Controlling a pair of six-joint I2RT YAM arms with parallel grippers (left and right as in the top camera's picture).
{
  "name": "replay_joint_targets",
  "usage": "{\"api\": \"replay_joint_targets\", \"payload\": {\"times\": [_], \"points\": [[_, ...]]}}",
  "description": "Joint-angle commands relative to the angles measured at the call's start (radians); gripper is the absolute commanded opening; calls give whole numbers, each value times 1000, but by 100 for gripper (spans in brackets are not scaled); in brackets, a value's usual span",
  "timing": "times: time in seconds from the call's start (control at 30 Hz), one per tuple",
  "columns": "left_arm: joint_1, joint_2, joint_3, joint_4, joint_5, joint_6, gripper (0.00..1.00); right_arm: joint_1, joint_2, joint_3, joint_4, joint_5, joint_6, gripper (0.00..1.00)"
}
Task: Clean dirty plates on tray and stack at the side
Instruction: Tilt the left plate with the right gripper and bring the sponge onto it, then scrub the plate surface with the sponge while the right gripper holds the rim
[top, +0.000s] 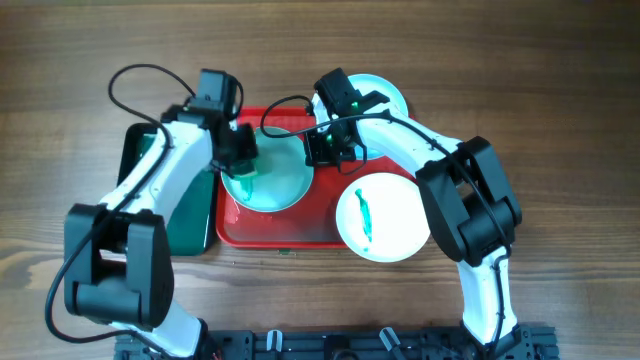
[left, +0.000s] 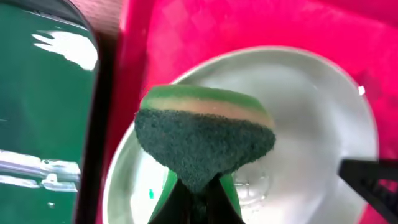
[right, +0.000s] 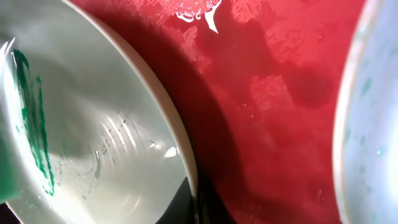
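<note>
Sponge (left: 205, 140) clamped in L pincer (left: 198, 196) over plate (left: 311, 124), R pincer (right: 191, 204) clamped on plate rim, on red tray (right: 267, 93)

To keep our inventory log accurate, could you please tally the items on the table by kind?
White plates: 3
Trays: 2, the red tray and the dark green tray
Scrub sponge: 1
Total: 6
</note>
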Motion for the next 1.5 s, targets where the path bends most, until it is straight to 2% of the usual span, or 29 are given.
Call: {"api": "replay_joint_targets", "payload": {"times": [0.0, 0.2, 0.37, 0.47, 0.57, 0.63, 0.67, 0.73, 0.77, 0.87, 0.97, 1.03, 1.2, 1.37, 1.4, 1.47], "points": [[-45, 8, -63, 61, -128, -78, 4, -9, -20, 3, -30, 76, 11, 4], [-98, 63, -68, 76, -231, -101, 4, -9, -32, 3, -112, 196, 14, 4], [-139, 123, -68, 82, -232, -123, 4, -7, -31, -12, -87, 202, 17, 4], [-154, 141, -68, 72, -90, -97, 4, -7, -31, -37, -58, 202, 36, 4], [-150, 140, -68, 86, 294, 100, 4, -7, -31, -39, -54, 201, 39, 4], [-145, 140, -68, 84, 440, 164, 4, -7, -31, -39, -54, 201, 38, 4], [-141, 140, -68, 82, 459, 171, 4, -7, -31, -39, -54, 201, 38, 4], [-129, 140, -68, 83, 424, 168, 4, -7, -31, -39, -54, 179, 38, 4], [-119, 140, -68, 82, 353, 131, 4, -8, -31, -41, -53, 174, 39, 4], [-90, 140, -68, 33, -52, -94, 4, -8, -31, -58, -36, 143, 39, 4], [-79, 140, -68, -8, -272, -119, 4, -8, -31, -63, -28, 141, 40, 4], [-81, 140, -68, -24, -346, -119, 4, -8, -31, -63, -23, 141, 41, 4], [-99, 140, -68, -13, -419, -114, 4, -8, -31, -63, -20, 141, 45, 4], [-127, 140, -68, 89, -428, -114, 4, -8, -31, -63, -21, 140, 40, 4], [-132, 140, -68, 120, -407, -104, 4, -8, -31, -63, -21, 140, 37, 4], [-140, 140, -68, 180, -257, -26, 4, -7, -31, -63, -21, 141, 32, 4]]}}
